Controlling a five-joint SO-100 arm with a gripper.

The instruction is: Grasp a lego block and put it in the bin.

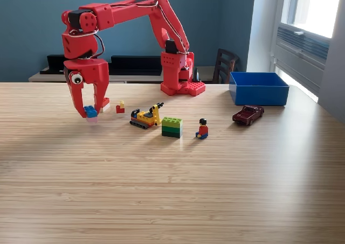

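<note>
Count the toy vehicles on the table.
2. A yellow digger sits at centre, just left of the green block stack in the exterior view; a dark red car is in front of the blue bin. None seem hidden.

Pale wood-grain surface (172, 190) with soft satin sheen, matt red plastic arm (135, 9), smooth blue plastic bin (259, 96), glossy dark red toy car (248, 114), shiny green plastic block (172, 127)

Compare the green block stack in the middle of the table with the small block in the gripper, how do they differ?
The green block stack sits free on the table; the small block is pinched in the gripper. The stack is green in two shades and clearly bigger; the held block is blue on top, pinkish below. Both look like studded toy bricks.
</note>
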